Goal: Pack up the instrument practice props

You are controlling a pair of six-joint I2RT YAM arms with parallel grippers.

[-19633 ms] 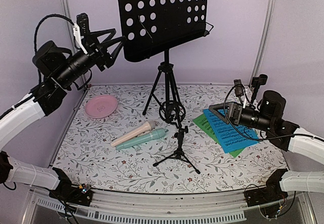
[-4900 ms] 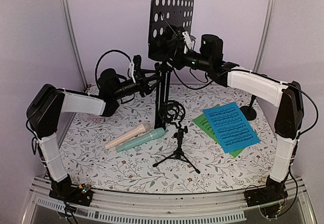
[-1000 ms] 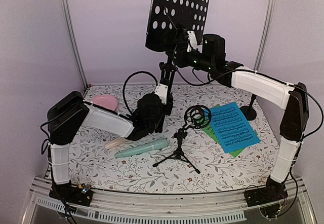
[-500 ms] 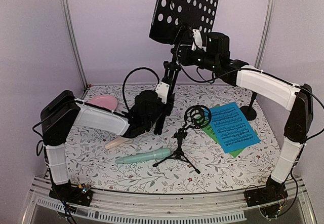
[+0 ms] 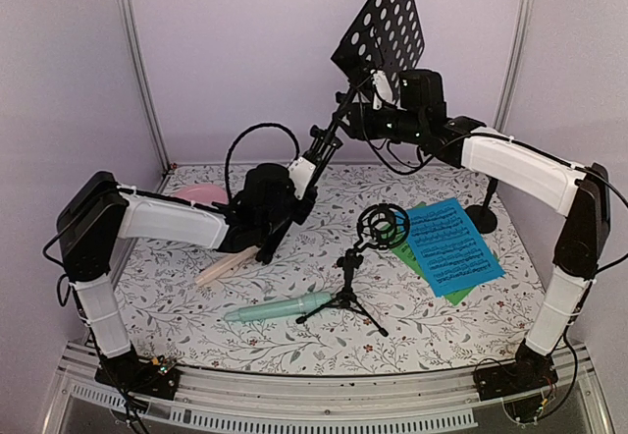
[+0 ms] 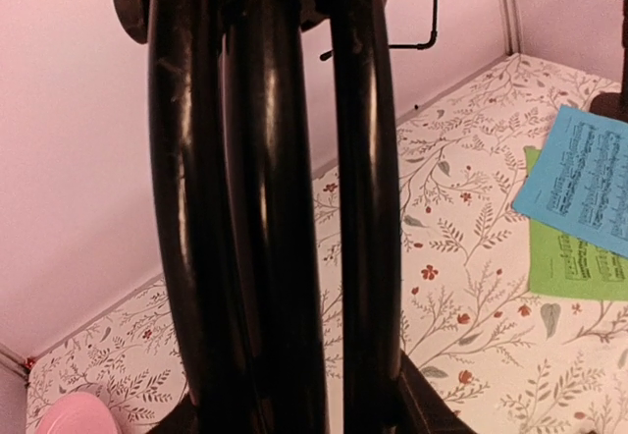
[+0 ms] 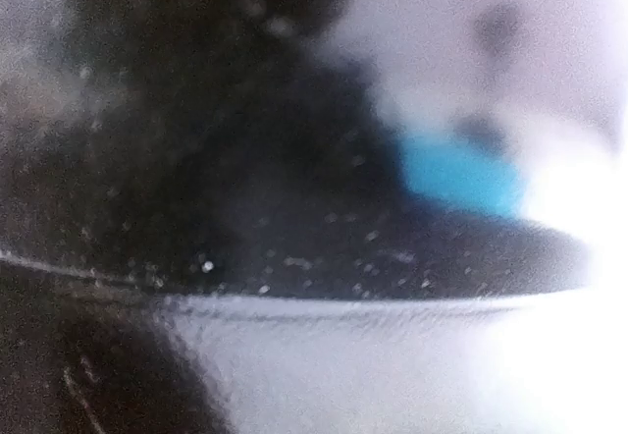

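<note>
- Lilac walls are closing in a table (image 5: 442, 326) that is wearing a floral cloth.
- At centre left of the overhead view, the left gripper (image 5: 287, 206) is clamping the folded legs (image 6: 265, 208) of the music stand (image 5: 388, 27). In the left wrist view those three black tubes are filling the frame, bunched together, which suggests the hold is keeping them collapsed.
- At upper centre, the right gripper (image 5: 378, 110) is sitting just under the stand's perforated rack. Its wrist view is showing only dark blur, so I cannot tell whether the jaws are apart or gripping.
- The stand is leaning from lower left to upper right, its rack high against the back wall. With one arm at each end, this is looking like a two-handed move to lay it down or fold it.
- The stand's lower end is hanging close to the beige microphone (image 5: 224, 267), lying at centre left. Contact is unclear.
- Below that, the mint microphone (image 5: 275, 308) is lying with its tip touching or just beside the small tripod (image 5: 345, 287), which is standing upright.
- At right, the blue sheet (image 5: 449, 243) is lying on the green sheet (image 5: 392, 243), both waiting to be packed.
- A pink dish (image 5: 201, 194) is sitting at the far left, behind the left arm.
</note>
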